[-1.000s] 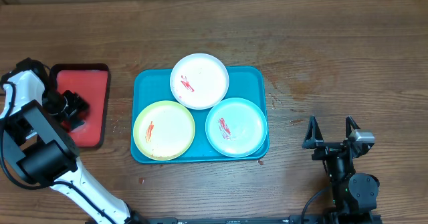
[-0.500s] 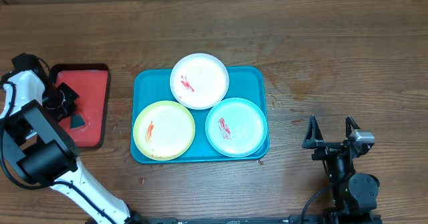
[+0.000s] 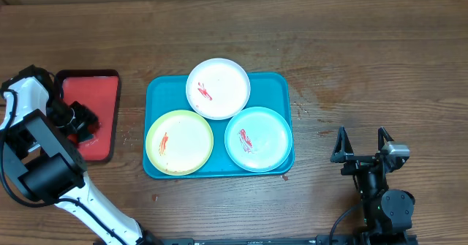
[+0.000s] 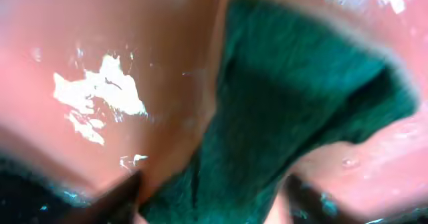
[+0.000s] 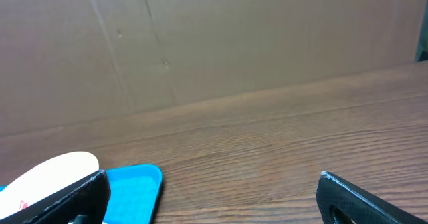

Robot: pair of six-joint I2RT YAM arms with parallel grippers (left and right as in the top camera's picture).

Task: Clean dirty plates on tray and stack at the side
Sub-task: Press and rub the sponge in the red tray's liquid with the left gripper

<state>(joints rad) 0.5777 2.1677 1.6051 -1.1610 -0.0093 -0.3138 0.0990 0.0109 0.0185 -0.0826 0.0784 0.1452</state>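
Teal-blue tray (image 3: pixel 164 91); white plate (image 3: pixel 218 88), yellow-green plate (image 3: pixel 179 142) and pale mint plate (image 3: pixel 257 139), each streaked red. Red tray (image 3: pixel 99 91), dark-rimmed. Dark green sponge (image 4: pixel 287 117). Brown wood-grain counter (image 3: pixel 351 47).

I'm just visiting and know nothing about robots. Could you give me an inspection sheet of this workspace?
Surface: wooden table, brown and grained.
Job's things: blue tray holds white plate, yellow-green plate, mint plate, each smeared red.
In use: red tray with green sponge.
Pincers: left pincer over the sponge, grip unclear; right pincer open, empty.
Cables: black cable by right arm's base.
Surroundings: brown cardboard wall.
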